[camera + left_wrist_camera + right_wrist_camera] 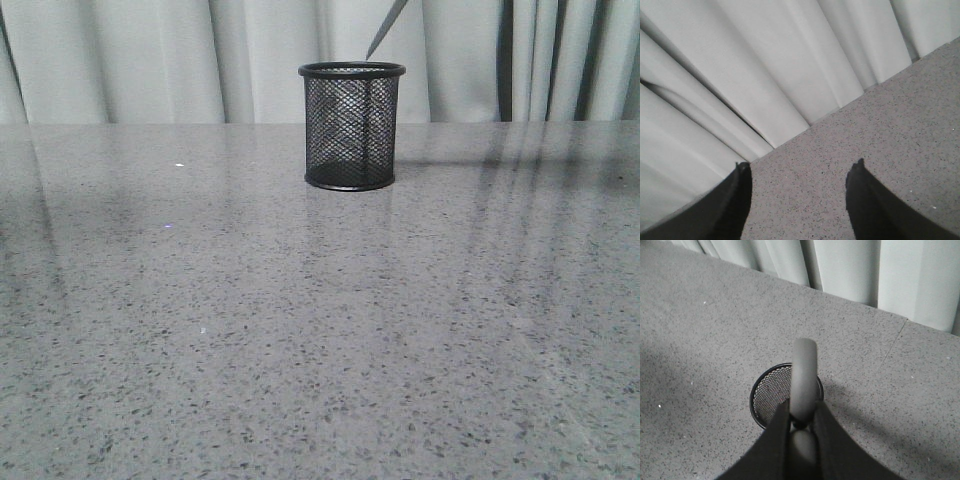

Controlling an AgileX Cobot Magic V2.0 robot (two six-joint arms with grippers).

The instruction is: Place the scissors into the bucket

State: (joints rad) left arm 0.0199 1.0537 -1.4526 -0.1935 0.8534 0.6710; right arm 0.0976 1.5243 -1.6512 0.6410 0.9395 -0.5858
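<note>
The dark-handled, slim-bladed scissors [804, 380] are clamped in the right claw [802, 427], blades pointing down above the black wire-mesh bucket [351, 125]; the left claw [797, 200] gapes empty.

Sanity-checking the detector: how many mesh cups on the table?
1. The bucket stands upright, back centre of the table near the curtain. The right gripper holds the scissors above it. Table edges beyond the frames are unseen.

scissors [386, 27]: cut off by front view's top edge | right end effector [801, 430]: hides their handles
</note>
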